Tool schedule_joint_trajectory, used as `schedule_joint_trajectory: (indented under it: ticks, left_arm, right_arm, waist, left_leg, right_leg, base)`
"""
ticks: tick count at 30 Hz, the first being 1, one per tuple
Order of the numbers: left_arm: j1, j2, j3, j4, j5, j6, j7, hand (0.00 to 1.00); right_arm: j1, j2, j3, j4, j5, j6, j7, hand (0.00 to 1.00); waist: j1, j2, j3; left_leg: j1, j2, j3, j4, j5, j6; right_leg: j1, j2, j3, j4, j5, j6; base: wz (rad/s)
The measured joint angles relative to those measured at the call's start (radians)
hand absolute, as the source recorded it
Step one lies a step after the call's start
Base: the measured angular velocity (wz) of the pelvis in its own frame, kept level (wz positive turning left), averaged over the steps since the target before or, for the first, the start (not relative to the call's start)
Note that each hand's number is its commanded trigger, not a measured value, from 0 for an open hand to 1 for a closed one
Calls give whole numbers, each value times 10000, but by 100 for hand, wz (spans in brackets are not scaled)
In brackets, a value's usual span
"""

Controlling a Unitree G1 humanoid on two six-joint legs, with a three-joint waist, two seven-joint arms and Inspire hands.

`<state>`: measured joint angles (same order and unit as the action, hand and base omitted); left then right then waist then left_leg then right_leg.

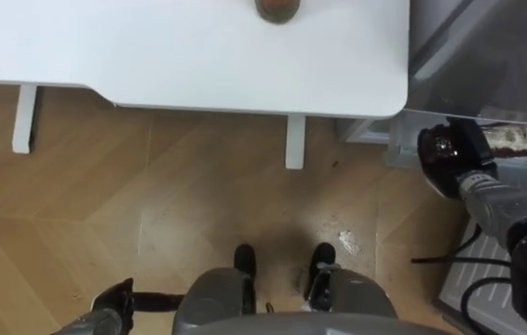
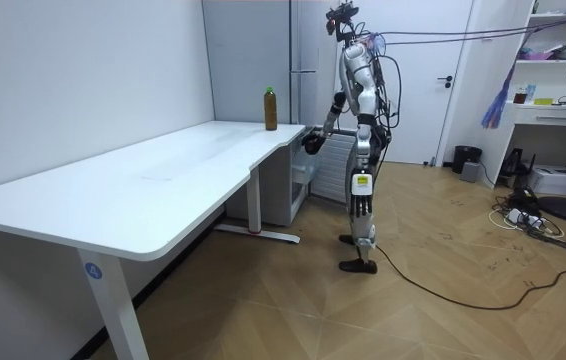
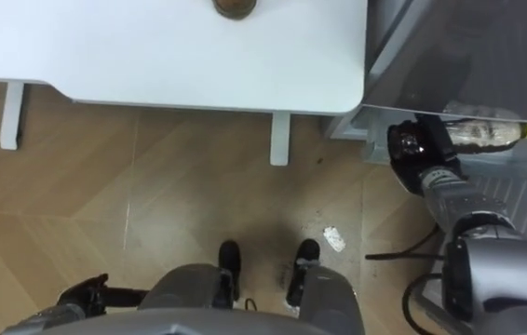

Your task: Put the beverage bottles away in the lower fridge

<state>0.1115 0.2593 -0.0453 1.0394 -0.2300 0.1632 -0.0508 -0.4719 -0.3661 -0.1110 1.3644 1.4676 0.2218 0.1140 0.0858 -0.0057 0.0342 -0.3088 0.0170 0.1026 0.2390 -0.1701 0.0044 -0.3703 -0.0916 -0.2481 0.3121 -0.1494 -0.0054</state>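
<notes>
Two bottles (image 3: 487, 133), one table (image 2: 163, 180), one fridge (image 2: 246, 60)

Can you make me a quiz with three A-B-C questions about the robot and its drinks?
1. Where is the loose bottle? A on the floor; B on the white table; C on a chair.
2. How many drink bottles are there? A one; B two; C five.
3. How does the held bottle in the right hand lie? A upright; B sideways; C upside down.
Answers:
1 B: it stands at the table's end near the fridge.
2 B: one is on the table and one is in the hand.
3 B: its cap points sideways, away from the hand.
</notes>
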Motion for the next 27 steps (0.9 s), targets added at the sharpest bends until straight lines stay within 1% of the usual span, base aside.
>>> schedule_joint_trajectory:
  ticks: [4, 6, 10, 11, 12, 13, 14, 15, 16, 19, 25, 27]
  left_arm:
    - [-86, 2, -141, 5, -7, -10, -11, 0]
    - [-136, 26, -370, 9, -24, -12, -10, 0]
    - [-151, 23, -620, 17, -46, 2, -11, 0]
    - [-177, 28, -742, 22, -46, 1, -7, 0]
    - [-188, 26, -780, 23, -44, -5, -10, 0]
    - [-188, 27, -783, 24, -48, -9, -9, 0]
    - [-192, 27, -794, 23, -61, -26, -4, 0]
    - [-213, 27, -805, 23, -69, -35, -3, 0]
    - [-222, 28, -805, 22, -74, -38, -1, 0]
    - [-230, 25, -875, 20, -147, -73, 8, 0]
    - [-247, 26, -964, 17, -147, -180, 17, 0]
    - [-260, 27, -963, 18, -310, -189, 46, 0]
  right_arm:
    - [-166, -180, 41, 77, -165, 2, -29, 100]
    - [-283, -271, 47, 76, -161, 0, -34, 100]
    - [-461, -341, 47, 76, -150, -1, -139, 100]
    - [-535, -371, 47, 76, -139, -3, -243, 89]
    - [-587, -389, 47, 76, -130, -3, -367, 69]
    - [-602, -389, 47, 76, -122, -4, -409, 65]
    - [-653, -397, 47, 75, -109, -18, -477, 67]
    - [-741, -422, 47, 75, -109, -23, -513, 55]
    - [-769, -437, 47, 74, -108, -25, -527, 0]
    - [-930, -540, 47, 74, -102, -32, -753, 0]
    - [-990, -609, 46, 74, -96, -124, -1060, 0]
    - [-1076, -630, 43, 74, -100, -132, -1116, 0]
  waist:
    - [11, 3, 4]
    - [12, 12, 10]
    - [0, -4, 23]
    - [1, -5, 31]
    - [14, -11, 38]
    - [15, -12, 41]
    - [12, -19, 48]
    - [7, -24, 67]
    - [7, -28, 76]
    - [9, -27, 78]
    - [24, -18, 84]
    - [19, -12, 85]
  left_leg:
    - [-195, -60, 6, 46, 44, 50]
    - [-355, -100, 11, 57, 100, 79]
    - [-512, -119, 19, 27, 187, 115]
    - [-527, -135, 24, -22, 236, 126]
    - [-538, -145, 33, -24, 247, 130]
    - [-552, -148, 34, -20, 252, 132]
    - [-601, -160, 34, -8, 265, 139]
    - [-674, -173, 34, 1, 290, 147]
    - [-705, -179, 34, 5, 304, 150]
    - [-832, -240, 41, -3, 385, 174]
    - [-915, -295, 45, -3, 429, 201]
    - [-1005, -300, 44, 30, 429, 202]
  right_leg:
    - [-243, -92, -4, 170, -1, 1]
    - [-416, -132, 2, 184, 34, 10]
    - [-653, -216, 14, 330, 37, 12]
    - [-703, -267, 14, 369, 37, 12]
    - [-731, -278, 15, 408, 37, 12]
    - [-745, -285, 12, 429, 36, 12]
    - [-815, -304, 12, 490, 35, 14]
    - [-894, -322, 14, 514, 36, 13]
    - [-928, -333, 12, 531, 37, 12]
    - [-1123, -443, 27, 665, 37, 11]
    - [-1242, -487, 41, 733, 33, 17]
    - [-1349, -505, 31, 799, 32, 18]
  base:
    - [1]
    - [0]
    - [0]
    - [0]
    - [0]
    - [0]
    - [0]
    - [0]
    - [3]
    - [2]
    - [0]
    - [0]
